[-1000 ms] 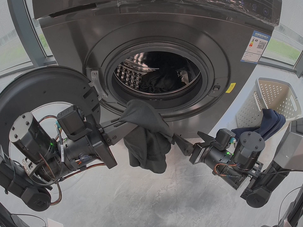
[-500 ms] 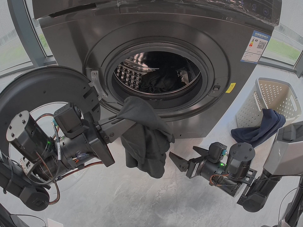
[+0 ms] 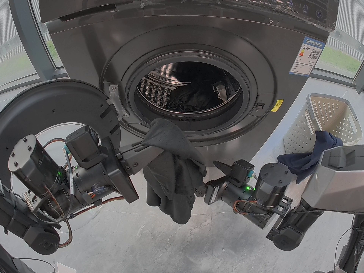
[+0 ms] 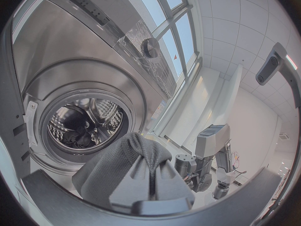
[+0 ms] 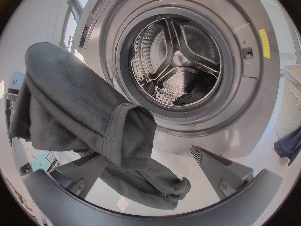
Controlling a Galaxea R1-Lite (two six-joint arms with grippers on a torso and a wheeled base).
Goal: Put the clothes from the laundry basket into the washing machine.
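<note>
Well, from where I stand the right arm has swung back in: half a second ago its gripper hung lower and clear of the cloth, and now the right gripper sits just beside the lower folds of the dark grey garment. Its fingers are spread wide, with one fold hanging across the space between them (nothing is pinched there). The left gripper has barely moved, and the garment's tail now hangs lower.

The left gripper is clamped on the garment's top bunch, and the cloth is draped over its fingers. The garment hangs in the air in front of the washing machine, just below the lip of the drum opening. Its long axis runs roughly up and down, the bunched end uppermost toward the drum and the loose end pointing at the floor.

Dark clothes lie inside the drum. The door stands open on the left. On the right, a navy garment spills over the rim of the laundry basket.
</note>
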